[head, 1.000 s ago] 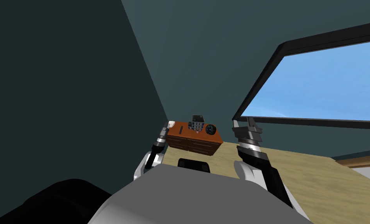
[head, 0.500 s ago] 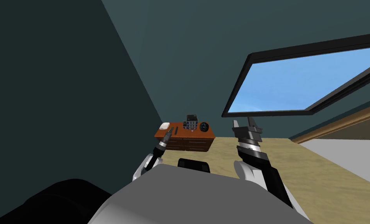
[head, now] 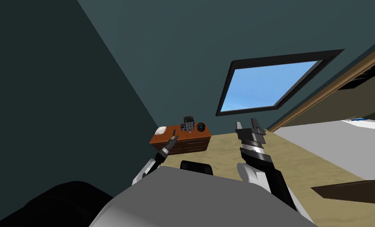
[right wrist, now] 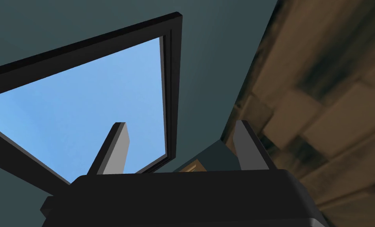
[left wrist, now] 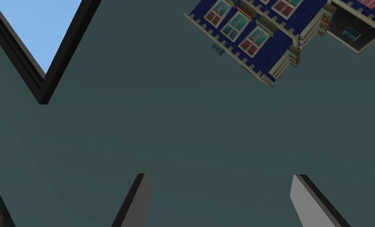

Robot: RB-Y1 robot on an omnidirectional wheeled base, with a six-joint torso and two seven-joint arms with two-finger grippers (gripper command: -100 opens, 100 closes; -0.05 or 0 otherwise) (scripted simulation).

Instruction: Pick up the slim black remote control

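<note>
**Q:** Now, where does the remote lie relative to the grippers?

**A:** The remote (head: 174, 133) lies flat on top of the dresser (head: 190, 145), toward its left end. It sits between a white pad (head: 161, 129) and a dark gridded block (head: 187, 126). It is ahead of the robot and left of centre. Its long axis runs front to back across the top, roughly in line with the robot's forward direction.

**Q:** Which arm is nearer?

**A:** The left. In the head view the left gripper (left wrist: 221, 175) shows just below the remote, over the dresser's front edge. The right gripper (head: 246, 123) is raised well apart to the right. The dresser looks close, so the remote is judged roughly within the left arm's reach.

**Q:** State of the tools?

**A:** Both are released.
- Left: fingers spread wide, nothing between them, touching nothing. Its wrist view faces the wall (left wrist: 182, 130), so the gripper points upward and not down at the remote.
- Right: fingers likewise parted and empty.

**Q:** What does the coming move turn on?

**A:** As a judgement, two things:
- The left gripper must pitch down over the dresser top.
- The fingers must be set across the remote's narrow width, closing side to side on its long edges.
</note>
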